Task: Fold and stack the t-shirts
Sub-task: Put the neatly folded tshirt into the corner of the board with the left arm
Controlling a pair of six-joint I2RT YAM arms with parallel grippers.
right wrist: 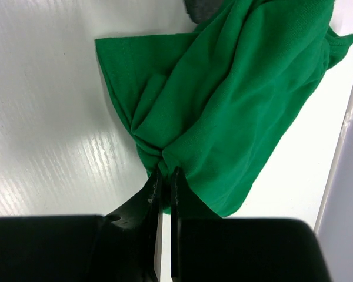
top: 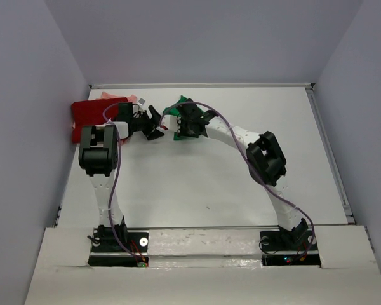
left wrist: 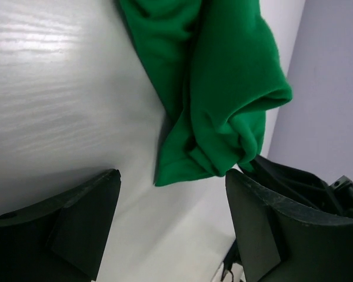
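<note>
top view: the left gripper (top: 153,124) reached toward the far left part of the table (top: 209,184), its jaws spread. the right gripper (top: 185,124) sat just to its right, mostly hidden under its own wrist, so its jaws could not be judged from here. the green t-shirt (top: 176,105) lay bunched under and around the right gripper, showing beyond it and at its near side, just beside the left gripper's tips. the dark red t-shirt (top: 89,118) lay behind the left gripper at the table's left edge. the pale pink t-shirt (top: 106,95) peeked out past the red one's far side.

left wrist view: the left gripper (left wrist: 172,194) stood wide apart with nothing between its fingers (left wrist: 88,217). the green t-shirt (left wrist: 223,76) hung in a crumpled fold just ahead of the tips, nearer the right-hand finger, with its lower corner on the table (left wrist: 59,88).

right wrist view: the right gripper (right wrist: 166,176) was pressed nearly together, pinching a gathered pucker of the green t-shirt (right wrist: 223,100). the cloth fanned out ahead of the tips and off to the right, lying rumpled on the table (right wrist: 47,117).
</note>
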